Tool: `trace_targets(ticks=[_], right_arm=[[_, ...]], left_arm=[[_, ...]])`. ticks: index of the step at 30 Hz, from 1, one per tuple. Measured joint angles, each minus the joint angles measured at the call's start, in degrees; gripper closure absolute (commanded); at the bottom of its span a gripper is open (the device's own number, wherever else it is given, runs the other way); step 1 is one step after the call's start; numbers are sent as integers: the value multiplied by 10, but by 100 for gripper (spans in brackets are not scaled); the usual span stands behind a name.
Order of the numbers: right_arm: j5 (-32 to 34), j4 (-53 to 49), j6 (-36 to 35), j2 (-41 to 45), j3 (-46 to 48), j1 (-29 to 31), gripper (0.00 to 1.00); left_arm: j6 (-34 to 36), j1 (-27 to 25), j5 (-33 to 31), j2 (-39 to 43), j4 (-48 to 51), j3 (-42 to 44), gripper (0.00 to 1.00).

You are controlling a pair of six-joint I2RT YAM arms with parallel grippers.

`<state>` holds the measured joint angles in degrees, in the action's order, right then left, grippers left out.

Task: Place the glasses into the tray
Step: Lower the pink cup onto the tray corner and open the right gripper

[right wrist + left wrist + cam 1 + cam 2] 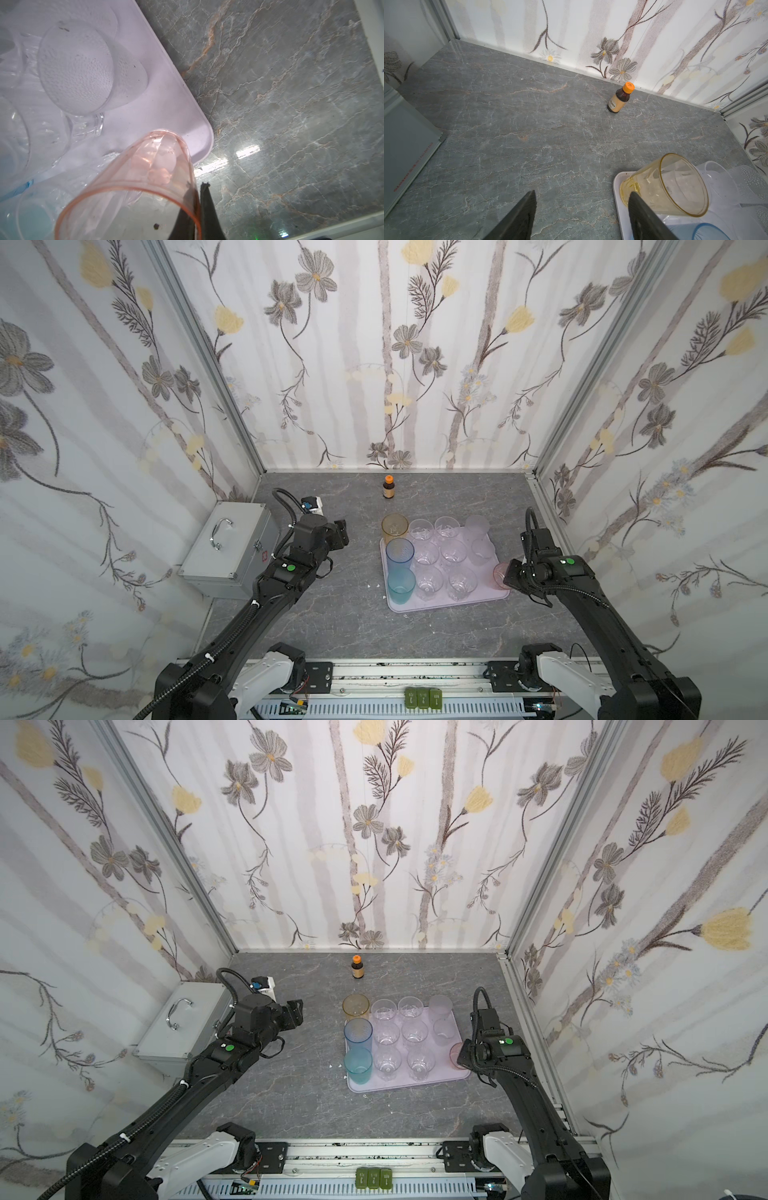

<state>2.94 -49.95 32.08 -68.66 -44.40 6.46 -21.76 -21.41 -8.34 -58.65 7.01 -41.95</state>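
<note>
A: What does the right gripper (pixel 199 207) hold?
B: It is pinched on the rim wall of the pink glass (pixel 145 176), at the near right corner of the tray (pixel 187 104). I cannot tell whether the glass touches down.
A: And the left gripper (pixel 582 193)?
B: Wide and empty, over the worktop (pixel 508 124), well to the left of the amber glass (pixel 675 187) on the tray's far left corner. The other glasses (pixel 453 551) stand in rows inside.

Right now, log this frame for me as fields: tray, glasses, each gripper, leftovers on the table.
tray: pale lilac, nearly full
left column: amber glass, blue glass, teal glass
rest: clear glasses and frosted glasses, upright
left gripper: open, empty, apart from the amber glass
right gripper: shut on pink glass rim, over tray corner
off-task: brown bottle, silver case
</note>
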Motion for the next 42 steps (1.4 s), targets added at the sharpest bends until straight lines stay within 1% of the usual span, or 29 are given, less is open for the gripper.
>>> trace_targets(ticks=[5,9,15,17,19,24,33,39,40,42], right_arm=[[-2,54,4,-44,29,6,100],[-1,85,4,-81,32,9,100],[1,133,4,-116,24,18,89],[6,133,2,-118,23,18,88],[10,126,-1,-118,21,18,89],[20,111,-12,-116,3,18,95],[24,77,-26,-107,-1,19,96],[24,59,-28,-107,-1,19,91],[23,59,-28,-110,-1,19,88],[22,58,-28,-113,-1,19,78]], left_arm=[[-11,0,0,4,-8,22,27],[-12,0,3,3,-13,25,27],[-12,0,3,14,-17,32,27],[-13,0,2,18,-20,38,27],[-16,0,2,19,-21,40,27],[-21,0,0,20,-23,42,27],[-24,0,-7,30,-24,50,27],[-24,0,-11,28,-25,51,27],[-24,0,-11,28,-25,51,27],[-24,0,-11,28,-25,52,27]])
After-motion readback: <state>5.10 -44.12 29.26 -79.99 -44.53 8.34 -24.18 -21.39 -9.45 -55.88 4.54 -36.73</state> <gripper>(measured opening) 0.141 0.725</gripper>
